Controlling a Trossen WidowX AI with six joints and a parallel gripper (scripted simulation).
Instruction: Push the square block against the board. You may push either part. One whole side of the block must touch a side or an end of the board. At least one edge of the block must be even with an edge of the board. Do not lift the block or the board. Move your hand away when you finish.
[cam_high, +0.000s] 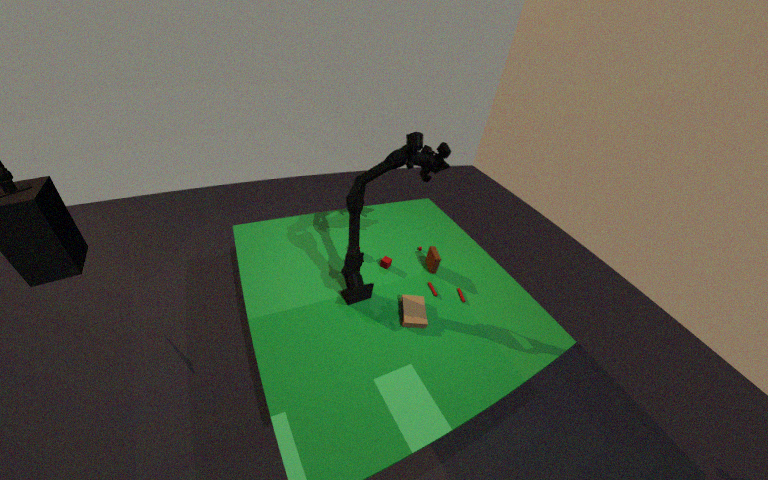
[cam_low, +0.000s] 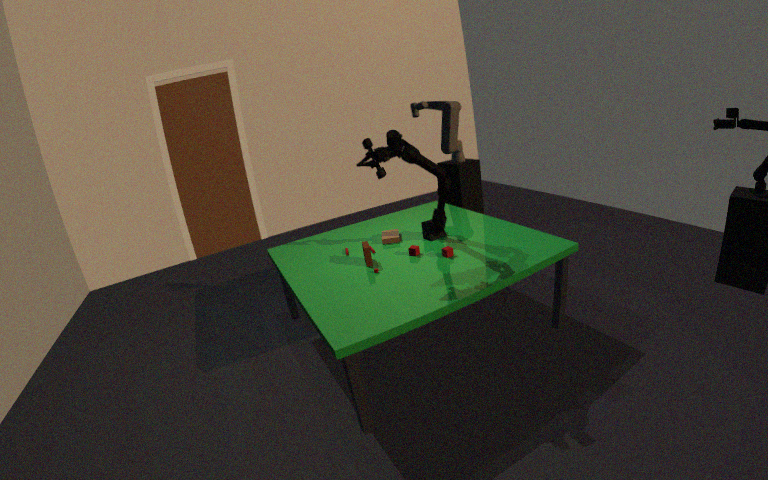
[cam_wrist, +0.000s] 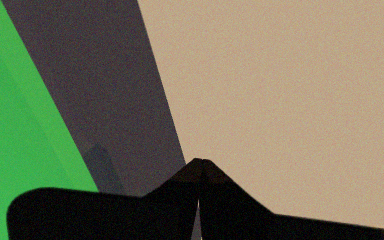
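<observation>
Blk (cam_high: 414, 311) (cam_low: 390, 237), tan, well below gripper (cam_high: 447, 165) (cam_low: 359, 164) (cam_wrist: 202, 160)

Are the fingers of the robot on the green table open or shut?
Shut. In the wrist view, the fingertips meet at the tip, with nothing visible held between them.

The bent arm (cam_high: 354, 212) (cam_low: 441, 186) reaches outward, its empty tool (cam_high: 448, 165) (cam_low: 359, 164) (cam_wrist: 200, 166) raised high, fingertips together.

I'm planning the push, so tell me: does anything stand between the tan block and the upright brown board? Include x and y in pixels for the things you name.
Yes: one red stick (cam_high: 432, 289) (cam_low: 372, 250) lies between the tan block (cam_high: 414, 310) (cam_low: 390, 237) and the brown board (cam_high: 432, 260) (cam_low: 367, 255), nearer the board.
</observation>
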